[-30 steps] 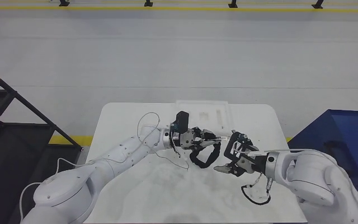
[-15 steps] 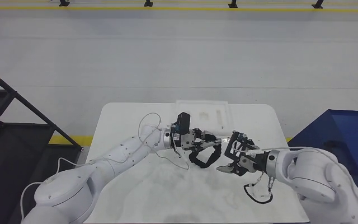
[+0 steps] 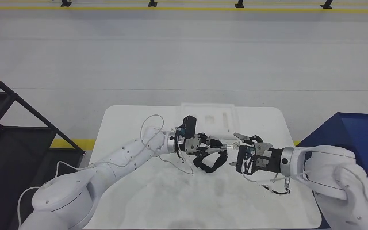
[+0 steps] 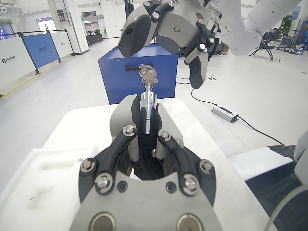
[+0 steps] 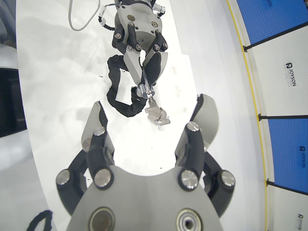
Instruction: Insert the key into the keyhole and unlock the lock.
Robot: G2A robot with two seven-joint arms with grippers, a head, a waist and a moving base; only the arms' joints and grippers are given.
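My left gripper point(image 4: 144, 105) is shut on a chrome lock cylinder point(image 4: 148, 106), held above the white table point(image 3: 132, 132). The lock's black cable loop point(image 5: 115, 92) hangs down from it. A silver key point(image 4: 149, 75) sticks out of the keyhole at the cylinder's end, with a ring through its head. My right gripper point(image 5: 151, 104) is open and faces the key point(image 5: 157, 116), its two fingers spread on either side of the key's head without touching it. From above, the two grippers point(image 3: 215, 145) point(image 3: 237, 152) meet near the table's middle.
A white foam tray point(image 3: 208, 115) with cut-outs lies at the table's back edge. A thin black cord loop point(image 5: 39, 220) hangs from the right arm's wrist. A blue bin point(image 3: 339, 135) stands off the right side, a black frame point(image 3: 23, 115) off the left.
The right gripper has stayed at about the same height, turned at the wrist and moved in toward the key. The left arm has held the lock almost still.
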